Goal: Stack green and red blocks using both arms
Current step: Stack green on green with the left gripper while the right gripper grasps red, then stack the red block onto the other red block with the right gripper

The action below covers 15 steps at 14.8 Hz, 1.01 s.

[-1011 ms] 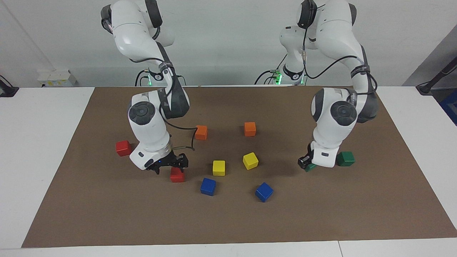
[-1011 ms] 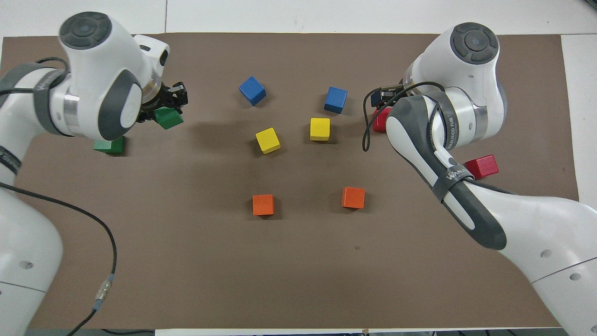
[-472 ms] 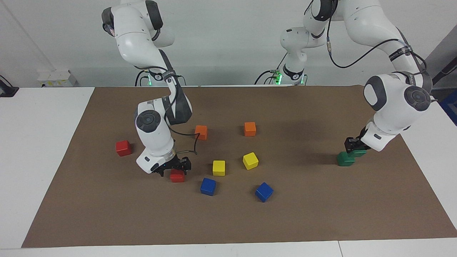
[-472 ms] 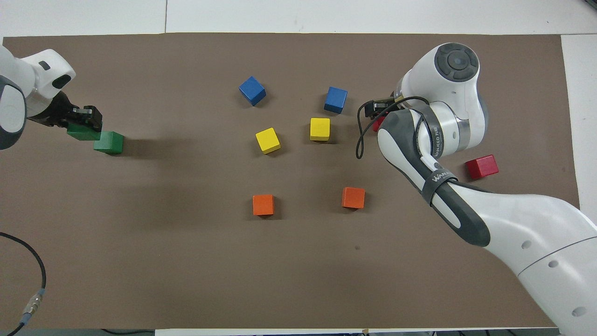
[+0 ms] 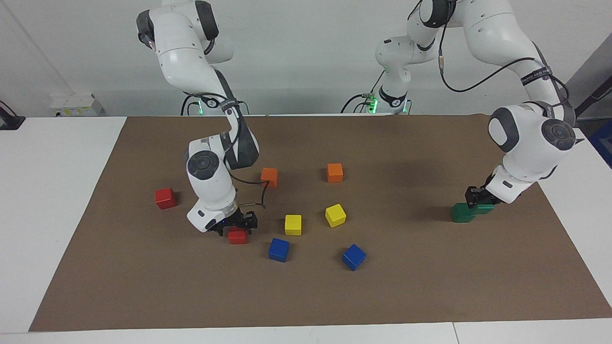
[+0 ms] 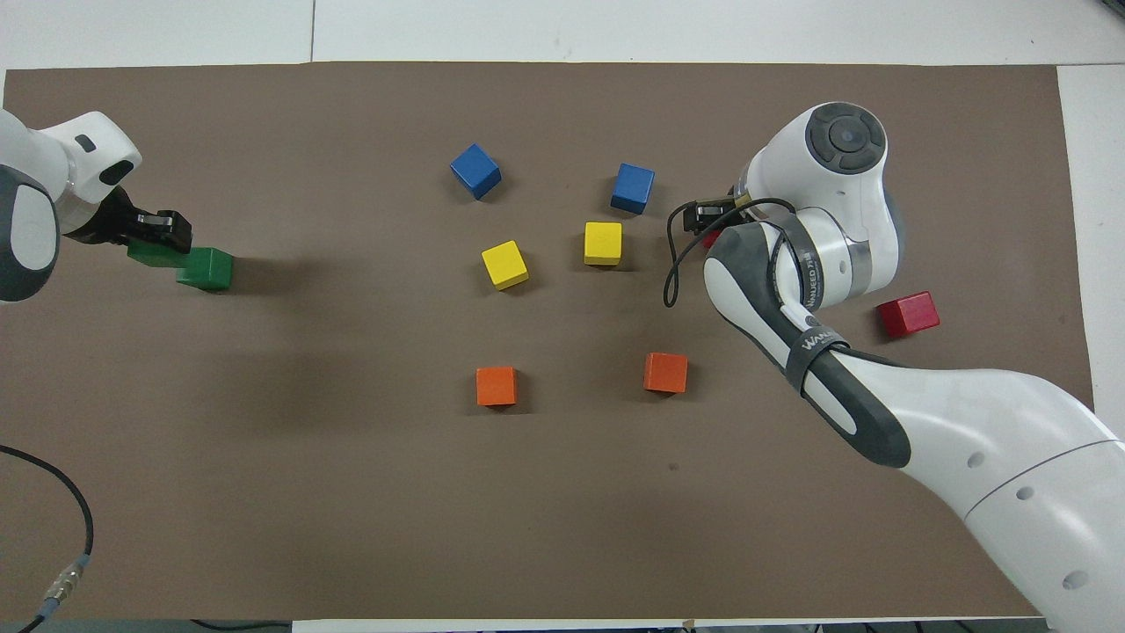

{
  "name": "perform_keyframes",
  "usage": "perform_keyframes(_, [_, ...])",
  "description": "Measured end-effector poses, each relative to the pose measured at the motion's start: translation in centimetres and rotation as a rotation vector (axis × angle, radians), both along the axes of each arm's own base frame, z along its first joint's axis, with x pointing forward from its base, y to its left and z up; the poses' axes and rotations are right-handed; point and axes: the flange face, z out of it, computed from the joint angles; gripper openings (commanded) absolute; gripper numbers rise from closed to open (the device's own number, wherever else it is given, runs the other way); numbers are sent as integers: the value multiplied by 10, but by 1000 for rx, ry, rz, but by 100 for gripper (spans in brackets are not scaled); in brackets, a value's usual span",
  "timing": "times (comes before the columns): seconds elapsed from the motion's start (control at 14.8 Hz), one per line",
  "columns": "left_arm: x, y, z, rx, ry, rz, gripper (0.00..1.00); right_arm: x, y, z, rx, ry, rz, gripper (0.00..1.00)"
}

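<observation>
While each gripper sits at a cube, eight more cubes lie free on the brown mat (image 5: 430, 286).

The left gripper (image 5: 474, 197) clamps a green cube (image 5: 484, 208), held partly over but not touching the second green cube (image 5: 462, 213) at the left arm's end. The right gripper (image 5: 237, 224) straddles a red cube (image 5: 237, 235) resting on the mat; whether its fingers press the cube, I cannot tell. The second red cube (image 5: 165, 198) lies nearer the robots, well apart.

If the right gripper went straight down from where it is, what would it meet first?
The red block on the mat: the right gripper is right over it, fingers either side, though actual contact is hard to judge.
</observation>
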Motion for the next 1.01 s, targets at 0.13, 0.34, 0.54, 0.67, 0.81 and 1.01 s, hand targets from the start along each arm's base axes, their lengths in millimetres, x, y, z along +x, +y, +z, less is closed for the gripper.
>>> perform_keyframes(0.13, [-5,6,-5,-2,-1,9,0,-3,6,-2,0,4,-10,0])
perform_keyframes(0.34, [-9,6,-6,-41,-9,42,0,-2,6,1,-2,7,-16,0])
perform_keyframes(0.54, [-12,3,-10,-56,-24,78,0,6,-8,23,-13,21,-38,0])
perform_keyframes(0.67, [-13,3,-11,-57,-27,83,0,14,-24,52,-18,22,-64,0])
perform_keyframes(0.81, [-13,3,-11,-57,-34,84,0,18,-43,84,-23,9,-83,0])
perform_keyframes(1.01, [-12,2,-11,-57,-35,84,0,13,-92,121,-41,21,-4,0])
